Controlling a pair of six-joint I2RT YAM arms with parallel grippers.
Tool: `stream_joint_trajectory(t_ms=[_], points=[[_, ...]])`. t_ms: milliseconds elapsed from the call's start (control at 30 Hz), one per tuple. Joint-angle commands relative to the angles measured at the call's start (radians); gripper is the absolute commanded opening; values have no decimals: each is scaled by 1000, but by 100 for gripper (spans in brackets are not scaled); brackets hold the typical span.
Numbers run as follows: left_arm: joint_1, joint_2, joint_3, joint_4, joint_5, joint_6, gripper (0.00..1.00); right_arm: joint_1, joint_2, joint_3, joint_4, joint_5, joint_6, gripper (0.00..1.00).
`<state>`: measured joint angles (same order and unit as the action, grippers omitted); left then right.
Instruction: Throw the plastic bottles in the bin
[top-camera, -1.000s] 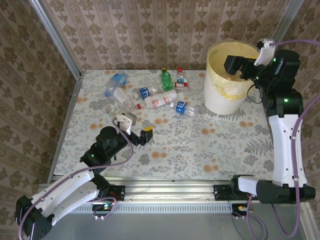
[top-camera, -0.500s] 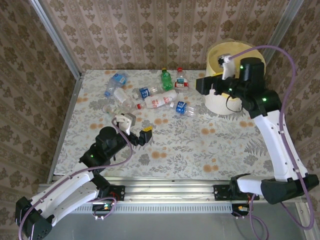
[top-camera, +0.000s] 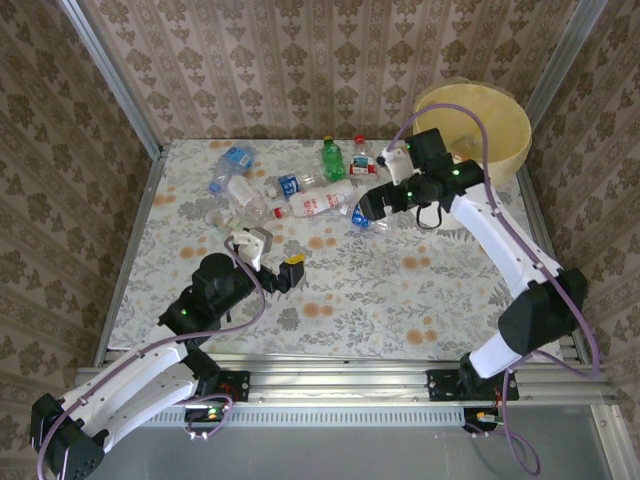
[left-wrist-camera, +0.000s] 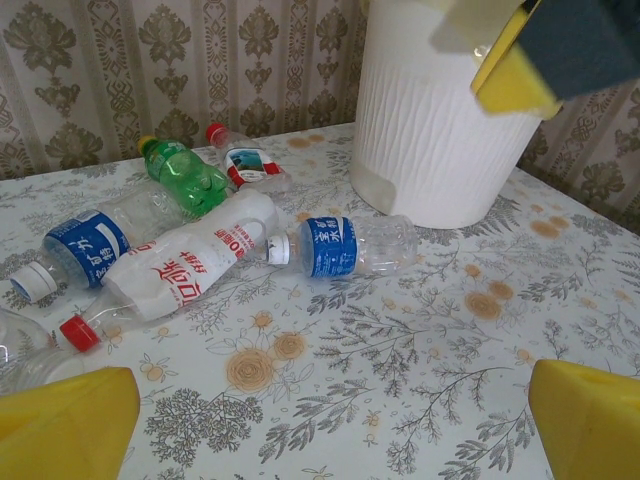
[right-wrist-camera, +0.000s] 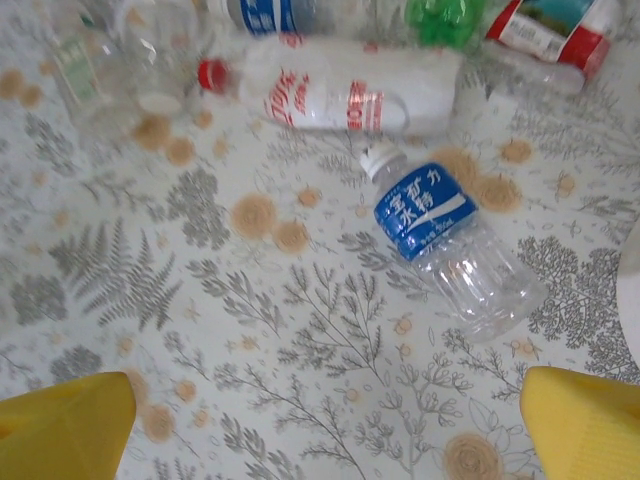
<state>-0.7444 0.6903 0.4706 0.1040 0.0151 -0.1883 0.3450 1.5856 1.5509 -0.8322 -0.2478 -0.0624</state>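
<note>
The right end effector (right-wrist-camera: 322, 428), fingers spread wide and gripping nothing, hovers over the blue-labelled bottle (right-wrist-camera: 428, 218), which lies on the tabletop (right-wrist-camera: 300, 330) near the foot of the bin (top-camera: 505, 160). The bottle's long axis runs slantwise to the line between the fingers, white cap pointing away from the bin, base toward it. The left end effector (top-camera: 272, 258), also spread and empty, sits well farther from the bin, so the right arm looks better placed for the pick.

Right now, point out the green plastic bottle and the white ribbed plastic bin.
green plastic bottle (left-wrist-camera: 186, 177), left wrist view, its body
white ribbed plastic bin (left-wrist-camera: 440, 135), left wrist view, its side wall
</note>
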Motion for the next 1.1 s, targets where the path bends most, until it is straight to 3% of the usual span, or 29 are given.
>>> stream_joint_trajectory(t_ms=[0,200,633,1067], points=[[5,-17,5,6,8,-16,100,11,64,-9,-44,87,-73,100],[5,-16,5,1,10,-15,100,11,228,40,-68,164,-169,100],[6,-20,-2,2,8,-10,100,-1,417,140,-57,279,-258,98],[8,-45,-13,-12,2,-13,100,-9,538,203,-57,247,-295,98]])
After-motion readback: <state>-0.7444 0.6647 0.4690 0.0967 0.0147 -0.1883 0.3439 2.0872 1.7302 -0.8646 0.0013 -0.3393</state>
